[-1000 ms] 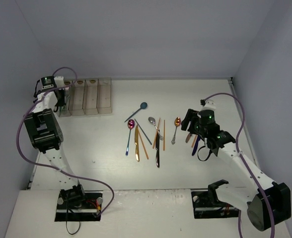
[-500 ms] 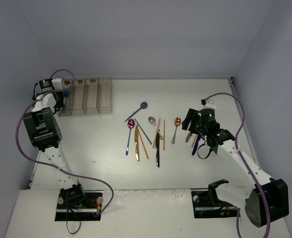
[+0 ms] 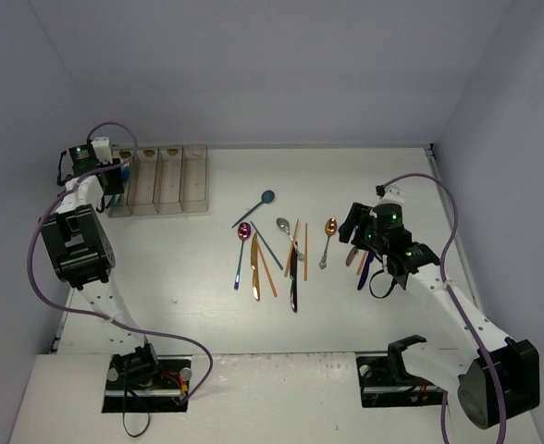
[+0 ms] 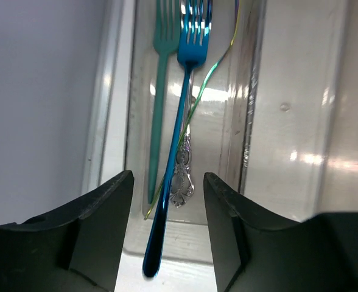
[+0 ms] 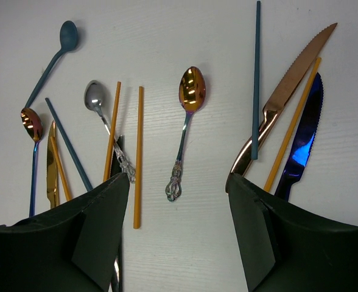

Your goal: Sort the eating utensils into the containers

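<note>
My left gripper (image 4: 167, 180) hangs open over the leftmost bin of the containers (image 3: 166, 180). A blue fork (image 4: 178, 134) lies free between its jaws, tines in the bin and handle end over the near rim. A teal fork (image 4: 157, 121) and an ornate silver handle (image 4: 182, 177) lie under it. My right gripper (image 5: 178, 180) is open with nothing in it, above the table by an iridescent spoon (image 5: 190, 97), a copper knife (image 5: 282, 103), a blue knife (image 5: 304, 134) and an orange stick (image 5: 139, 152). Several more utensils lie loose mid-table, among them a black knife (image 3: 292, 282).
The bin row stands at the table's back left, close to the left wall (image 3: 31, 139). The bin's clear divider wall (image 4: 252, 121) runs just right of the forks. A teal spoon (image 3: 258, 203) and a pink spoon (image 3: 242, 242) lie between the two arms.
My left gripper has opened and let go of the blue fork into the leftmost bin, and the wrist has shifted slightly back. The right arm has held still.
</note>
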Controlling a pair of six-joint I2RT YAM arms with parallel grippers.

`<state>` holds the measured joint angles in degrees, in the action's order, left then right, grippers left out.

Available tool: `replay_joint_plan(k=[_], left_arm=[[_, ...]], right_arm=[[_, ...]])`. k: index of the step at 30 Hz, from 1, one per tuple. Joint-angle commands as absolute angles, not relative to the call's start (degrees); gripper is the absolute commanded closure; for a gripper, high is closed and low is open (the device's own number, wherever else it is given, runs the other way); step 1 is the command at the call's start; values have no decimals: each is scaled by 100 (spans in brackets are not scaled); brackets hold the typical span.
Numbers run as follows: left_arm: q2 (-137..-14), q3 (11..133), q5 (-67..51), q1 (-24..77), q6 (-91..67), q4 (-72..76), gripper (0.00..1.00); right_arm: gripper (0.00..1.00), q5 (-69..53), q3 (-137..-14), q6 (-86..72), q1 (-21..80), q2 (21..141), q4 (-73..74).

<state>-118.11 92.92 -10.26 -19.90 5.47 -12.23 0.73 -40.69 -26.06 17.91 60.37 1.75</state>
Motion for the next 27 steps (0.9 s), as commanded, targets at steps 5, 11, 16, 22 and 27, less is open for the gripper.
replay_joint_plan(k=[5,11,16,22,27], left_arm=[[-11181,9418,-719,-1983,292,-929,53],[-11569,9581,-592,-1978,316,-1288,57],[-11761,9734,-749,-1979,308,-1443,60],[-11970,9860,-747,-1969,316,-1550,69],[-12062,10010,-728,-1969,325,-1541,85]], right_arm=[[36,-218,-4047,-2705,1749,5397,-18],[36,-123,-3984,-2760,1749,5268,-18],[36,-127,-4025,-2727,1742,5378,154],[36,-97,-4004,-2721,1737,5459,162],[36,-74,-3990,-2733,1740,5499,160]])
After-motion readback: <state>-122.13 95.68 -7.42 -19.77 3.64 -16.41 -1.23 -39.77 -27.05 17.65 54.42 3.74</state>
